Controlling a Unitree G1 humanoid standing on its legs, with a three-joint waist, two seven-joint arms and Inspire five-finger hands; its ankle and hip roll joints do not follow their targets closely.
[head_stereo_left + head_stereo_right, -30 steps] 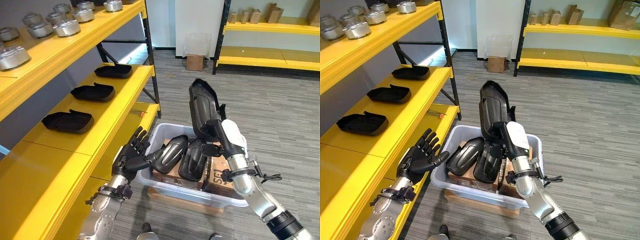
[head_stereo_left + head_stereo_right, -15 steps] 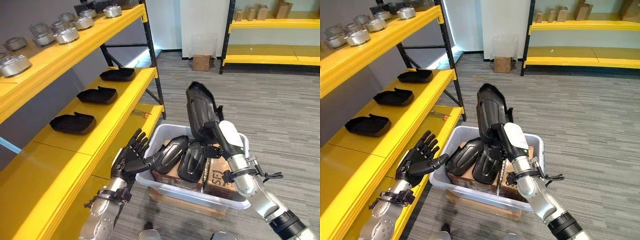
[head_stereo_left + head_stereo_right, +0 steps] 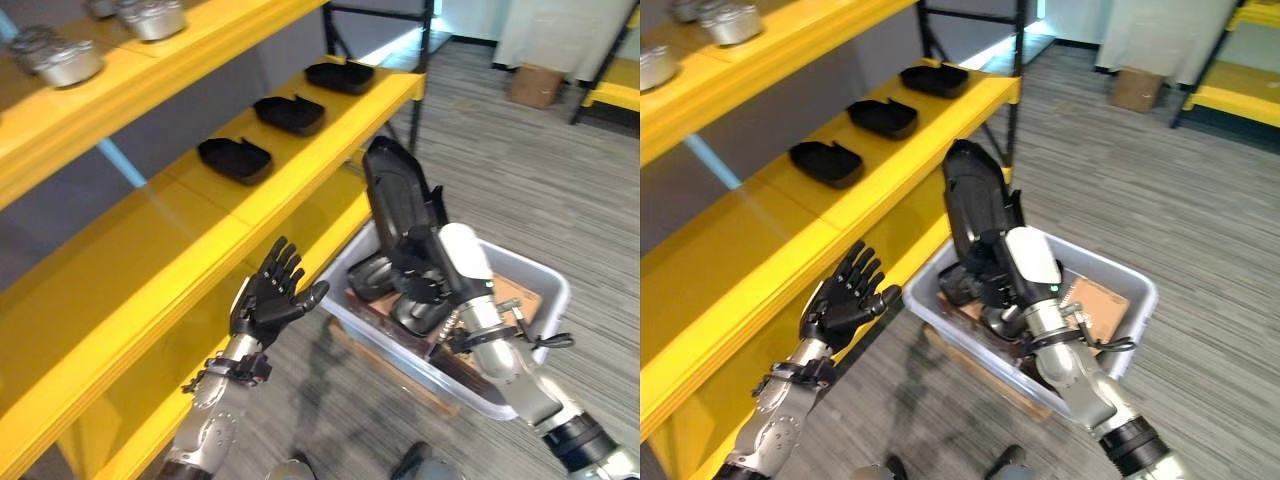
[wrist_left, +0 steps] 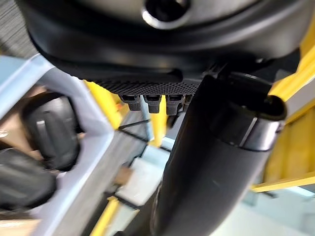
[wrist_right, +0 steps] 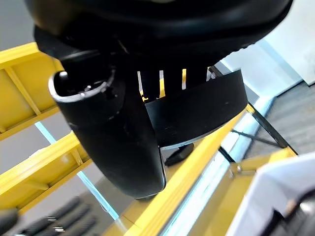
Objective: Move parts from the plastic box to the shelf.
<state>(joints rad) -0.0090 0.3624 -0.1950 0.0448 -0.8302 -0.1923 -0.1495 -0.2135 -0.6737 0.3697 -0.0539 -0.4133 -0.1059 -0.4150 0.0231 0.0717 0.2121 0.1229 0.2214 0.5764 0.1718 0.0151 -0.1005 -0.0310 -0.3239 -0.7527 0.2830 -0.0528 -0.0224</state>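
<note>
A yellow shelf point(image 3: 130, 290) of several tiers runs along the robot's left side, above a grey carpeted floor point(image 3: 560, 190). On its middle tier three black moulded parts point(image 3: 235, 159) lie in a row, well apart from one another, and on the top tier stand round silver metal parts point(image 3: 65, 62). A second yellow shelf unit point(image 3: 1230, 95) and a small cardboard box point(image 3: 1135, 88) stand at the far side of the room.

Just beside the shelf's lower tier a pale grey plastic box point(image 3: 500, 395) sits on the floor, set on what looks like a light brown wooden base point(image 3: 385, 365). Inside it lie more black parts point(image 3: 375, 278) along with a brown carton point(image 3: 515, 295).

The right hand point(image 3: 425, 275), its back bearing a white cover, holds a long black part point(image 3: 395, 200) upright above the box, with the fingers curled round the part's lower end; the part's upper end reaches up in front of the edge of the shelf's middle tier. In the right wrist view the same part point(image 5: 197, 110) shows as a curved black shell past the hand, with yellow shelf beams behind it.

The left hand point(image 3: 268, 298) hangs between the shelf's lower tier and the box, its fingers spread apart and straight, holding nothing. The left wrist view shows the corner of the plastic box point(image 4: 86, 132) with dark parts inside it.
</note>
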